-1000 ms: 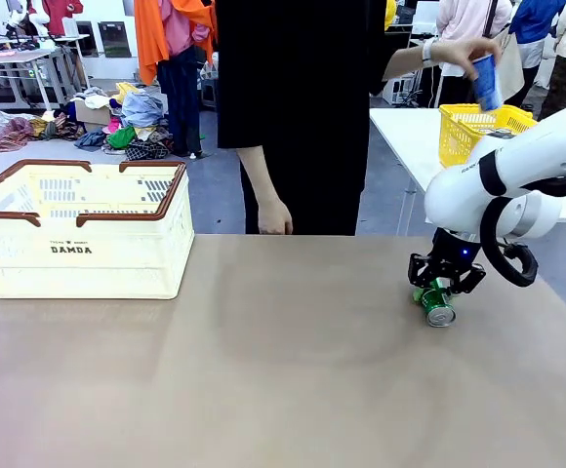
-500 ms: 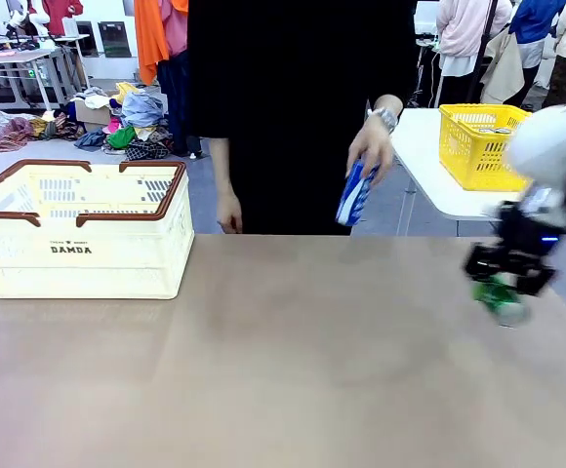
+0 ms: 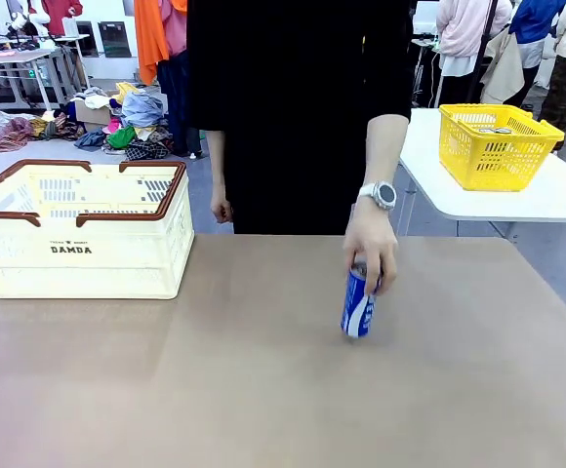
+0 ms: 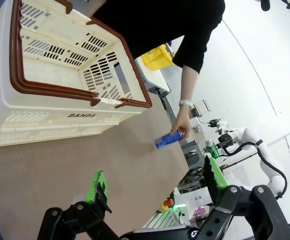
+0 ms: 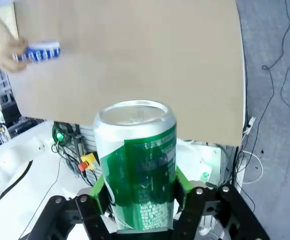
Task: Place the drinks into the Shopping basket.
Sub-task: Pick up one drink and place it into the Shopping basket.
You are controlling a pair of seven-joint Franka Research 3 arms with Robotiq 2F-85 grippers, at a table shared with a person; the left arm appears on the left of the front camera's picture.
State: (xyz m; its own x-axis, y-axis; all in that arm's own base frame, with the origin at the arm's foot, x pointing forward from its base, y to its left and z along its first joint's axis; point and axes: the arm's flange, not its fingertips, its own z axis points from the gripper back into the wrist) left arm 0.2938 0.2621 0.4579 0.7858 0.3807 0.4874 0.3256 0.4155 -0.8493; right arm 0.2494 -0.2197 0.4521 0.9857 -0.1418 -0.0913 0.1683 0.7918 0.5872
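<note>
- The right end effector (image 5: 140,192) is clamped on the green can (image 5: 137,165). A second ago that can lay on the table (image 3: 215,390) near its right edge, and it is now lifted clear. So one drink is in hand for the carry to the Shopping basket (image 3: 78,263), which sits at the table's far left corner.
- The green can's long axis runs across the fingers, with the silver top pointing off to the side. It seems to hang beyond the table's right edge, though the wrist view leaves that unsure.
- The person's hand (image 3: 371,249), held high a second ago, has brought the blue can (image 3: 358,304) down onto the table, right of centre.
- The blue can stands nearly upright, leaning slightly, with its top under the hand.
- The left end effector (image 4: 156,179) has its fingers wide apart and holds nothing.
- The blue can looks ready for pickup once the hand lets go.
</note>
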